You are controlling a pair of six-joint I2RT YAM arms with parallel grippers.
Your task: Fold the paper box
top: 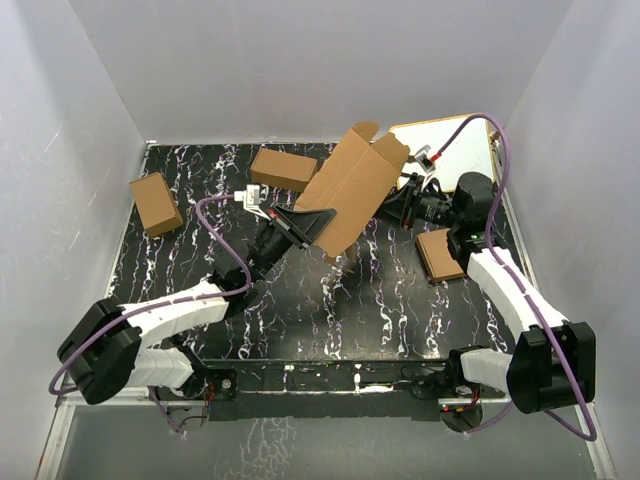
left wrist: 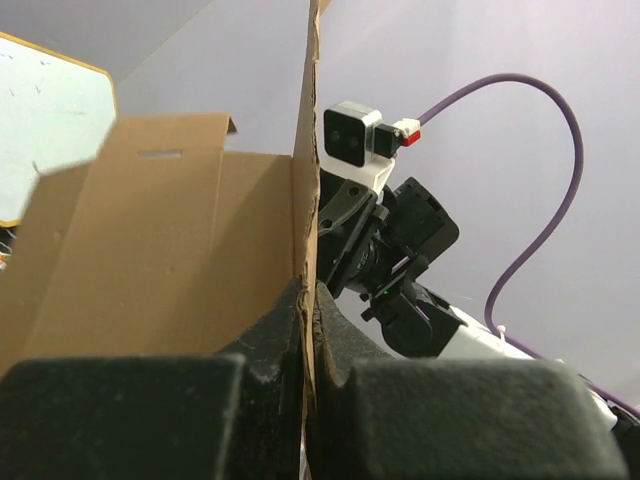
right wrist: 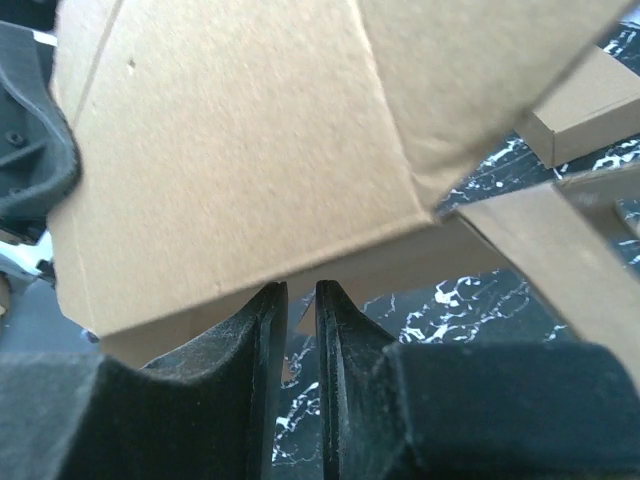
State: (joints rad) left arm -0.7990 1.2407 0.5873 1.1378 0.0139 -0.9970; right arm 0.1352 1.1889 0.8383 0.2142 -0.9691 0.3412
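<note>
Holding the paper box point(top: 352, 190) up off the table point(top: 330, 310) with the left arm alone, we have it tilted in mid-air above the middle of the black marbled surface. It is opened partway into a sleeve, with its end flaps hanging loose. Our left gripper point(left wrist: 308, 292) is pressed together on the edge of one wall, the cardboard standing upright between the pads, and this steadies that end. Our right gripper point(right wrist: 300, 292) has its fingers drawn almost together at the lower edge of the opposite side, with only a thin gap. We judge that it is not pinching any layer there, though the view is tight. Gripping from one side should let us square the sleeve while leaving the flaps free to tuck. A short carton point(top: 156, 203) lies well apart at the far left, clear of our work.
</note>
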